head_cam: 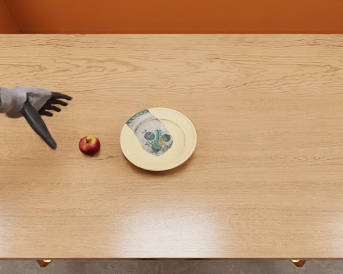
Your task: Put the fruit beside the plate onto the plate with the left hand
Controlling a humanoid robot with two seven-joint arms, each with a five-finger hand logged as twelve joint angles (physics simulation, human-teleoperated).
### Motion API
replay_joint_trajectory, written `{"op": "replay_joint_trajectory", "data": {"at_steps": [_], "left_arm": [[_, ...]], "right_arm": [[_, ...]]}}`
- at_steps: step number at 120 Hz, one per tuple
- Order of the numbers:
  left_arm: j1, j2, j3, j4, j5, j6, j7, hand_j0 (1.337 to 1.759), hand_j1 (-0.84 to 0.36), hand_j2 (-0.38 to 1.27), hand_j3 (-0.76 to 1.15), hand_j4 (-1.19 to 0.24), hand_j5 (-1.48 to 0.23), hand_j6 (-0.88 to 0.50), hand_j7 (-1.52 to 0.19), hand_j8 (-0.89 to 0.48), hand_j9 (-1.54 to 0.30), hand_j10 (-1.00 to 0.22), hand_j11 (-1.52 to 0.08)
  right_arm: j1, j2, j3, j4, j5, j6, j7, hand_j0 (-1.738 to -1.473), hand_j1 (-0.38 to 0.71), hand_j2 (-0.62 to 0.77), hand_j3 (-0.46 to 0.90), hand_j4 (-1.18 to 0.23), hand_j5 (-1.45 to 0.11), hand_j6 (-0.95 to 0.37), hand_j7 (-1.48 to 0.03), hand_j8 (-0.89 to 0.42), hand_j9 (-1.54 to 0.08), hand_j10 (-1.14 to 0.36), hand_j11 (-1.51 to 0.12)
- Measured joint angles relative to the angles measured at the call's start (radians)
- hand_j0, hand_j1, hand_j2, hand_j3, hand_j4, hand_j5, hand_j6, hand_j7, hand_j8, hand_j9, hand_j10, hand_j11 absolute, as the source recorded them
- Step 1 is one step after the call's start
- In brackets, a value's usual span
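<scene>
Light wood with a strong grain forms the table [246, 200], which fills nearly the whole head view. An orange wall [183, 16] runs along its far edge. A narrow grey strip of floor [171, 267] shows below the near edge.

The plate [186, 137] lies flat on the table, slightly left of centre. It is round and cream-yellow. An irregular grey patch [153, 134] with green and orange motifs covers the plate's left half, from its upper-left rim to its middle. Nothing else lies on the plate.

The left arm enters from the left edge, above the level of the plate. Its forearm is black. The left hand [40, 105] is grey and black, and released: the fingers [60, 97] are spread and point right, and they hold nothing. One long dark digit [40, 127] slants down and to the right. Its tip ends near the apple and left of it, with bare table between the two. Whether the hand touches the table cannot be told.

The apple [89, 145] is red with a yellowish patch at the top. It stands on the table just left of the plate, close to the rim but apart from it. It lies between the plate and the tip of the slanted digit.
</scene>
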Motion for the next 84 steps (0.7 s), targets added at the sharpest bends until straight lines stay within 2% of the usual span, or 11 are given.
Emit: {"op": "replay_joint_trajectory", "data": {"at_steps": [31,50,74,84], "left_arm": [[0.005,-0.119,0.02,-0.05,0.001,0.267,-0.001,1.658,0.29,0.01,0.0,-0.05,-0.07,-0.05,-0.07,-0.05,-0.07,-0.05,-0.07],[0.009,-0.165,0.044,-0.088,-0.001,0.308,0.0,1.658,0.24,0.02,0.0,-0.09,-0.12,-0.09,-0.12,-0.09,-0.12,-0.09,-0.12],[0.005,-0.182,0.083,-0.11,-0.002,0.323,0.0,1.658,0.1,0.04,0.0,-0.21,-0.27,-0.21,-0.27,-0.21,-0.27,-0.21,-0.27],[-0.001,-0.218,0.112,-0.131,-0.002,0.362,0.0,1.658,0.06,0.05,0.0,-0.24,-0.32,-0.24,-0.32,-0.24,-0.32,-0.24,-0.32]], "right_arm": [[0.0,0.0,0.0,0.0,0.0,0.0,0.0,-1.658,-0.35,0.0,0.0,0.0,0.0,0.0,0.0,0.0,0.0,0.0,0.0],[0.0,0.0,0.0,0.0,0.0,0.0,0.0,-1.658,-0.35,0.0,0.0,0.0,0.0,0.0,0.0,0.0,0.0,0.0,0.0],[0.0,0.0,0.0,0.0,0.0,0.0,0.0,-1.658,-0.35,0.0,0.0,0.0,0.0,0.0,0.0,0.0,0.0,0.0,0.0],[0.0,0.0,0.0,0.0,0.0,0.0,0.0,-1.658,-0.35,0.0,0.0,0.0,0.0,0.0,0.0,0.0,0.0,0.0,0.0]]}}
